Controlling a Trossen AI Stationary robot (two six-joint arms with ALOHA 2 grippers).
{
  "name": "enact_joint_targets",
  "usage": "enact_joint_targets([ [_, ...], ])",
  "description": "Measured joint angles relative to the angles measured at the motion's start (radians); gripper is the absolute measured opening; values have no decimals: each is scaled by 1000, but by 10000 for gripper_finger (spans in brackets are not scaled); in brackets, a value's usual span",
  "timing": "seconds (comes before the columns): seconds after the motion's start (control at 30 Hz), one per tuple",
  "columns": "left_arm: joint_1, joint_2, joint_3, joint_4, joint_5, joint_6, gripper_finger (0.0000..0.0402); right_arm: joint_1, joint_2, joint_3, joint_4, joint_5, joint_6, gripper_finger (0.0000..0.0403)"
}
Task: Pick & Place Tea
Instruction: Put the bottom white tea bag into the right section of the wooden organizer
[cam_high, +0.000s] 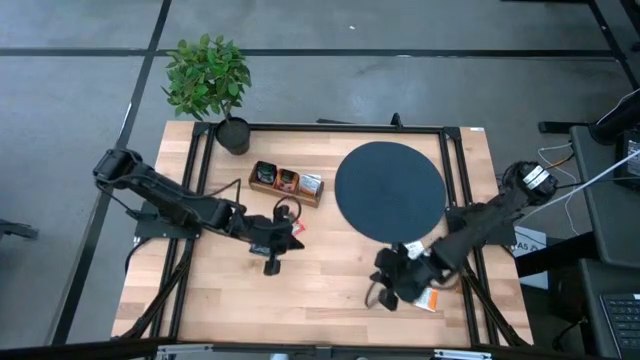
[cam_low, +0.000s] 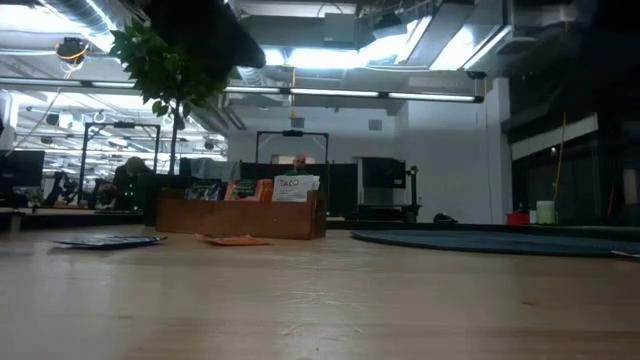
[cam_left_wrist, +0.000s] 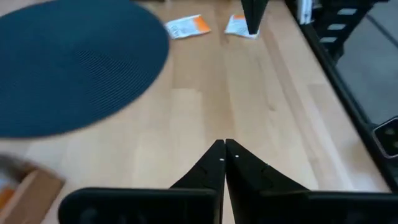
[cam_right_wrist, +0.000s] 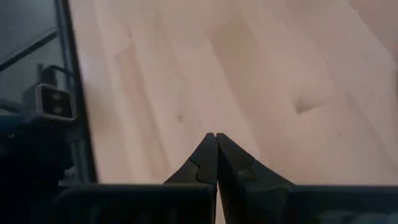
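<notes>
We are seeing a long wooden tray (cam_high: 285, 184) lying left of a big dark round disc (cam_high: 389, 190) on the wooden table (cam_high: 320, 290). In the tray, tea sachets are standing upright in three groups: dark with green (cam_low: 203, 190), red-orange (cam_low: 247, 189) and white (cam_low: 297, 187). On the white one we are reading the word TAZO. In the low view, one dark flat sachet (cam_low: 108, 241) and one orange sachet (cam_low: 238, 240) are lying on the table in front of the tray. Two more white-and-orange sachets (cam_left_wrist: 188, 26) are lying near the disc's right edge, one (cam_high: 430, 299) showing beside the right gripper.

The left gripper (cam_left_wrist: 224, 149) is hovering over bare wood near the middle of the table, jaws clenched together and grasping nothing. The right gripper (cam_right_wrist: 215, 138) is hanging over the near right part of the table, jaws likewise pressed together and empty.

A potted plant (cam_high: 208, 80) is standing at the far left corner.
</notes>
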Motion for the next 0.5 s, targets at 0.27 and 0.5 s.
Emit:
enact_joint_targets([
  [0.27, -53, 83, 0, 152, -7, 24, 5, 148, 148, 232, -272, 30, 177, 3],
  [0.5, -78, 132, 0, 206, -8, 15, 4, 248, 342, 522, -603, 22, 335, 2],
])
